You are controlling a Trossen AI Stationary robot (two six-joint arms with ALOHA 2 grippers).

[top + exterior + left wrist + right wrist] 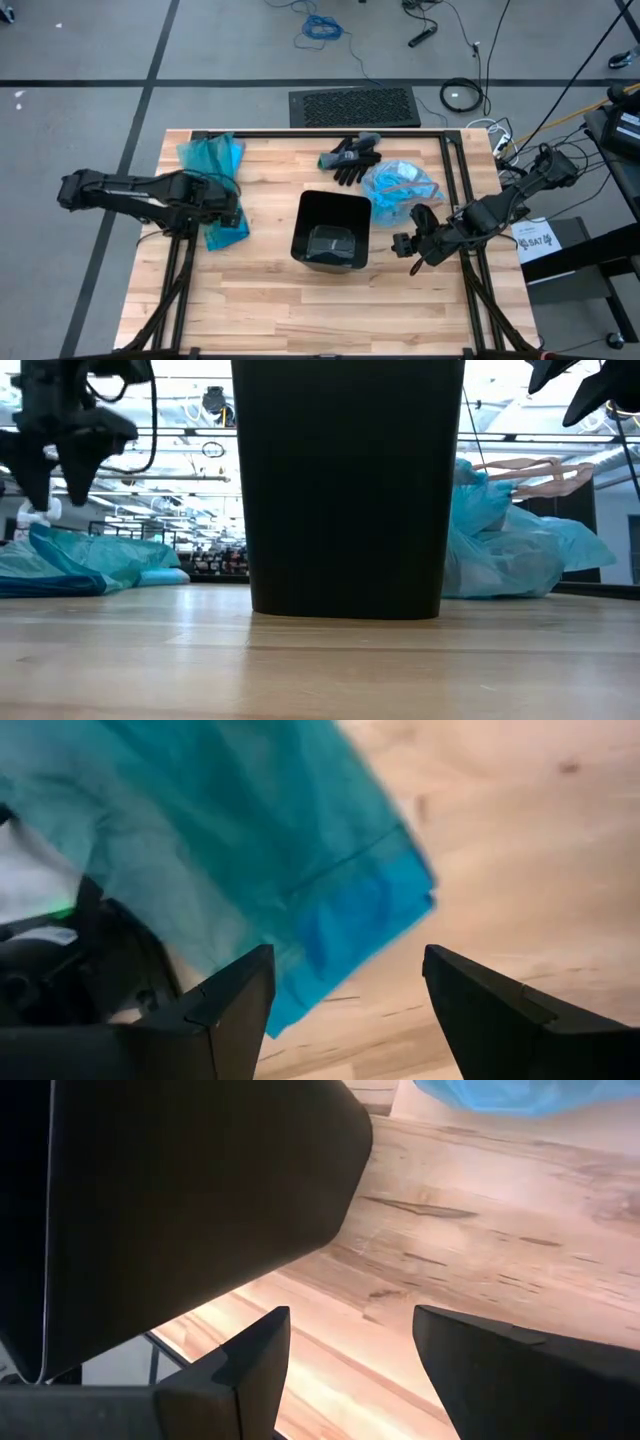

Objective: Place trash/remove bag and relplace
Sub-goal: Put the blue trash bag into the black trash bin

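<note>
Closest to the low camera stands the black bin (347, 485), filling the middle of that frame and sitting at the centre of the table (260, 310) in the high view. From my own jaws outward: my left gripper (228, 208) stands wide and empty, hanging just above a flat teal bag (215, 185) at the left of the high frame; past my left fingers (225, 1010) the bag's lower corner lies directly ahead, between them, its long axis running from the frame's top toward its bottom in the high view. My right gripper (410, 245) is parted too and holds nothing, sitting just right of the bin, whose dark wall fills the upper left of the right wrist picture. Behind it, toward the upper right of the high frame, lies a crumpled blue bag (400, 188) that looks stuffed, and beside that a pair of black gloves (350, 158). I can make out no loose scraps of trash anywhere; the bin's inside shows only a dark sheen. As I judge it, the fresh bag is my left arm's to take, being far nearer, and the bin lies to its right.
</note>
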